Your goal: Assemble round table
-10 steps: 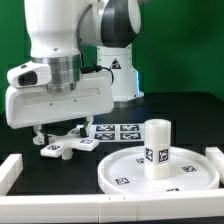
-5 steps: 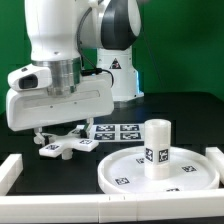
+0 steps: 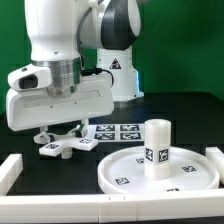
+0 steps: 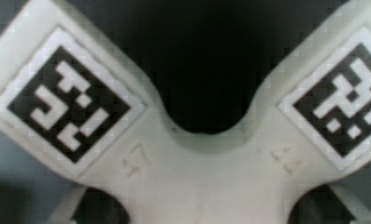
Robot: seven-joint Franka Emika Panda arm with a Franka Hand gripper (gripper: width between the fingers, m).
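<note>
The cross-shaped foot piece (image 3: 64, 146) is white with square tags and lies on the dark table at the exterior view's left. My gripper (image 3: 62, 134) hangs low right over it, jaws closed on it, one finger on each side of it. In the wrist view the foot piece (image 4: 191, 160) fills the picture very close up, showing two tagged arms. The large round rimmed disc (image 3: 125, 172) lies at the exterior view's right. The short thick cylinder leg (image 3: 155, 148) stands upright on it, apart from my gripper.
The marker board (image 3: 116, 130) lies flat behind the foot piece, near the robot base (image 3: 120, 80). White border bars stand at the front left (image 3: 10, 170) and at the right edge (image 3: 214, 156).
The hand has stayed still over the foot piece. The disc and the leg have not moved.
</note>
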